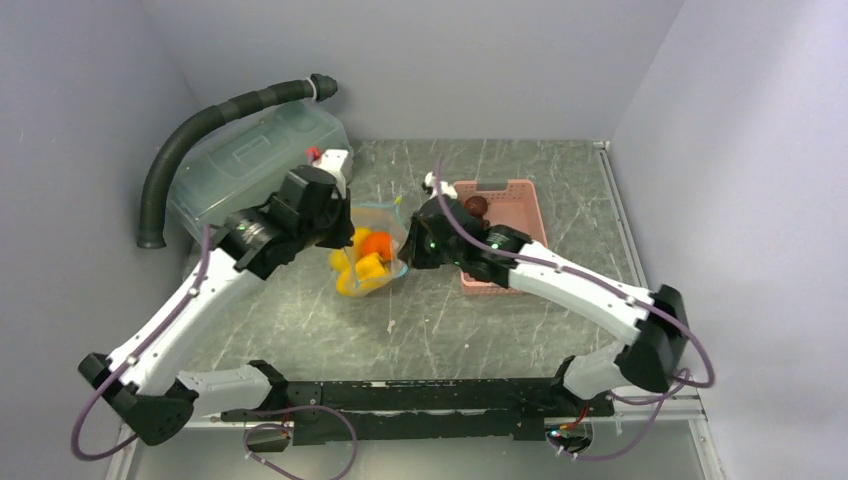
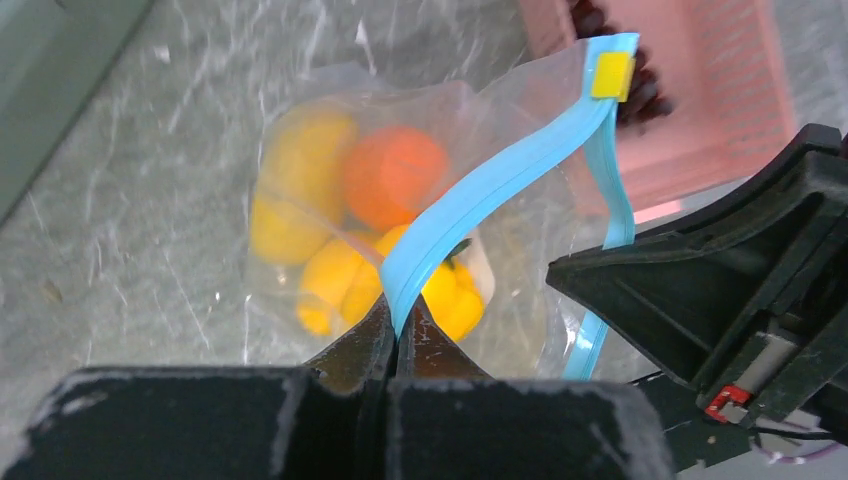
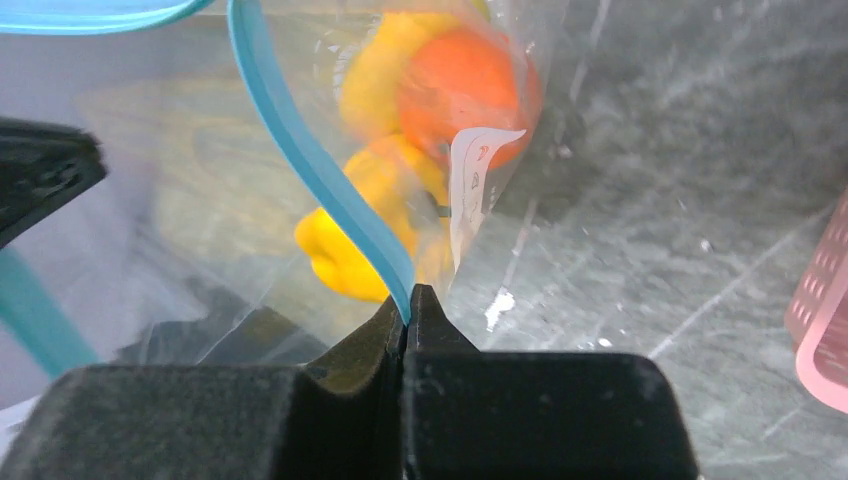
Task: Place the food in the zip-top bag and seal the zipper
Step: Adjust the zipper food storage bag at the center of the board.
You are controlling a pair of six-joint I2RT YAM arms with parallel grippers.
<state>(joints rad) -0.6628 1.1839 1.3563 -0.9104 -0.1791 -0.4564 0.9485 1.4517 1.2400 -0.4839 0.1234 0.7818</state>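
- Left gripper (image 2: 398,325) is clamped tight on the teal zipper (image 2: 500,180), and the right gripper (image 3: 408,305) is pinched shut on that strip too.
- The zip-top bag (image 2: 520,260) hangs between them mid-table, just left of the pink basket (image 1: 500,186), with the yellow fruits (image 2: 300,170) and the orange one (image 2: 395,175) inside.
- This looks like the loading step: the brown-red ball (image 1: 478,205) and grape bunch (image 2: 640,95) sit in the basket.
- The next move calls for one claw to let go and fetch them, then sealing.

white tag (image 3: 480,175) in the zip-top bag (image 3: 150,200), print too blurred to read
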